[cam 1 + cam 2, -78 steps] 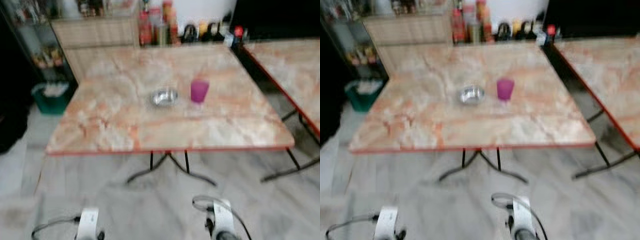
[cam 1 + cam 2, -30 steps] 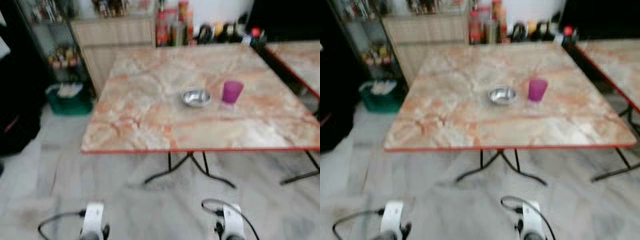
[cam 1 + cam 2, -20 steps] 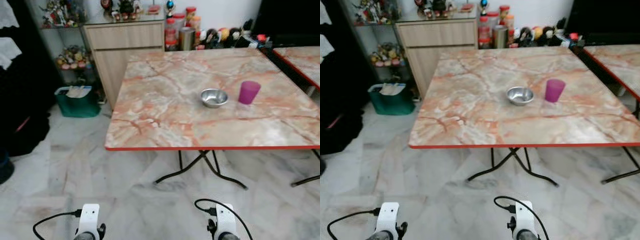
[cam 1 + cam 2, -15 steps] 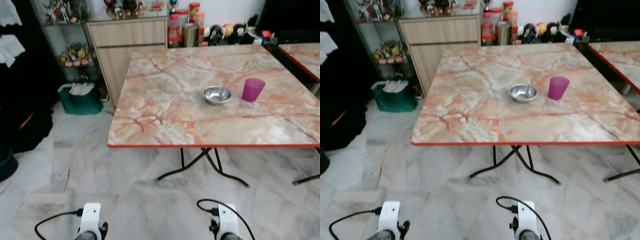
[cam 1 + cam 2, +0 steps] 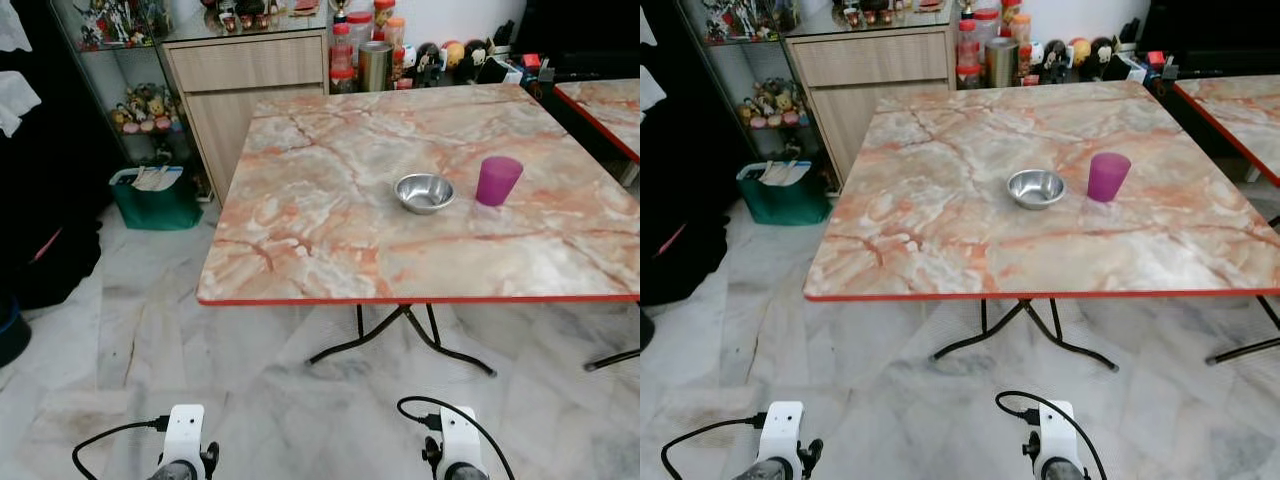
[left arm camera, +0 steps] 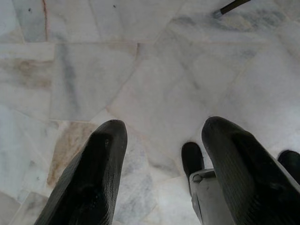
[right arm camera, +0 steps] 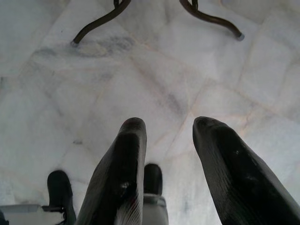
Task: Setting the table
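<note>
A marble-patterned table (image 5: pixel 330 240) with a red edge stands ahead of me. On it sit a small steel bowl (image 5: pixel 423 192) and, just to its right, a purple cup (image 5: pixel 497 180). Both arms hang low at the bottom of the eye views, well short of the table. My left gripper (image 6: pixel 161 133) is open over the marble floor with nothing between its fingers. My right gripper (image 7: pixel 166 129) is also open and empty, pointing down at the floor near the table's black legs (image 7: pixel 154 9).
A wooden cabinet (image 5: pixel 250 75) with jars and figurines stands behind the table. A green bin (image 5: pixel 155 195) sits on the floor at the left. A second marble table (image 5: pixel 605 105) stands at the right. Dark furniture lines the far left.
The camera has swung, so the table shifted right in view and then slightly back left, and the picture has sharpened. Bowl and cup keep their places. Both arms still hang.
</note>
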`<state>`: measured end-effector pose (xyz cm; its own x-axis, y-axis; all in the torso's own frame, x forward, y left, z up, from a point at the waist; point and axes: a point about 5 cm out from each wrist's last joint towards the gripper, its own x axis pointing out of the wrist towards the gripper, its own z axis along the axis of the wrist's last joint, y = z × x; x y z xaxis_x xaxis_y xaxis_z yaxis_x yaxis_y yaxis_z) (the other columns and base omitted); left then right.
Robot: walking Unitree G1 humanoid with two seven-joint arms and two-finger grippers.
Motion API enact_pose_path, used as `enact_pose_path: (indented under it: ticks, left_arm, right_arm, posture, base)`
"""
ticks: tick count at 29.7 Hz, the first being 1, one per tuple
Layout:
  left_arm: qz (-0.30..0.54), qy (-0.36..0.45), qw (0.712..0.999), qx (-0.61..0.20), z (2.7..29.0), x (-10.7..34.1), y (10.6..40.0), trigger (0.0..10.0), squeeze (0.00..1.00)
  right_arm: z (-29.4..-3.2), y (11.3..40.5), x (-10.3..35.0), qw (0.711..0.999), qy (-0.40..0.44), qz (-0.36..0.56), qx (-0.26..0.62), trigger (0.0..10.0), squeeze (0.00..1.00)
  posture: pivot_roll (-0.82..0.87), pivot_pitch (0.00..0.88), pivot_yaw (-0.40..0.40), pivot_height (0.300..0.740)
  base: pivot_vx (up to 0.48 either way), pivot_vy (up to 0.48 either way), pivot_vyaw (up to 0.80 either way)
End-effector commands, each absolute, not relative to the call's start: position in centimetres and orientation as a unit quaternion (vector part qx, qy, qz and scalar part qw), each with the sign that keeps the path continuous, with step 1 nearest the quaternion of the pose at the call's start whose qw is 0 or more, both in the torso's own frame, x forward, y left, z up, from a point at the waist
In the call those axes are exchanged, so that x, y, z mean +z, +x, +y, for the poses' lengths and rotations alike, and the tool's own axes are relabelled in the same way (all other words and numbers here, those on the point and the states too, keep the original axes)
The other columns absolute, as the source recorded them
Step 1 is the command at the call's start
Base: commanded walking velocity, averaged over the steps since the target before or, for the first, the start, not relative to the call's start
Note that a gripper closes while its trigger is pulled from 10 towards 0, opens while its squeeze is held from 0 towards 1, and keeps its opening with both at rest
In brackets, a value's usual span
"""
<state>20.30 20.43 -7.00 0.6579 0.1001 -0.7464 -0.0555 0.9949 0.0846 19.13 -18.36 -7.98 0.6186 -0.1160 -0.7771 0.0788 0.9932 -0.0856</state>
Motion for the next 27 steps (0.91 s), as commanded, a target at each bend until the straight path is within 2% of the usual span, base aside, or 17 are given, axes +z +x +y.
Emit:
enact_pose_path:
  ticks: [1, 12, 24, 27]
  left_arm:
    - [0.413, 0.029, 0.909, 0.045, 20.6, -7.0, 20.2, 10.0, 0.00]
    - [0.419, 0.030, 0.907, 0.042, 20.4, -7.3, 19.8, 10.0, 0.00]
    - [0.419, 0.024, 0.907, 0.041, 20.2, -7.3, 19.8, 10.0, 0.00]
    - [0.424, 0.026, 0.904, 0.045, 20.3, -7.6, 19.3, 10.0, 0.00]
  right_arm:
    - [-18.0, 19.5, -7.8, 0.903, -0.015, 0.426, -0.052, 10.0, 0.00]
    - [-18.5, 19.0, -8.0, 0.901, -0.020, 0.431, -0.053, 10.0, 0.00]
    - [-18.7, 19.1, -7.9, 0.904, -0.026, 0.425, -0.047, 10.0, 0.00]
    - [-19.3, 19.3, -7.4, 0.923, -0.036, 0.382, -0.035, 10.0, 0.00]
  posture:
    - [0.03, 0.000, 0.059, 0.736]
    - [0.03, 0.000, 0.055, 0.736]
    - [0.03, 0.000, 0.047, 0.736]
    - [0.01, 0.000, 0.043, 0.736]
  base:
    - [0.289, 0.000, 0.00]
    - [0.285, 0.000, 0.00]
    - [0.000, 0.000, 0.00]
    - [0.000, 0.000, 0.00]
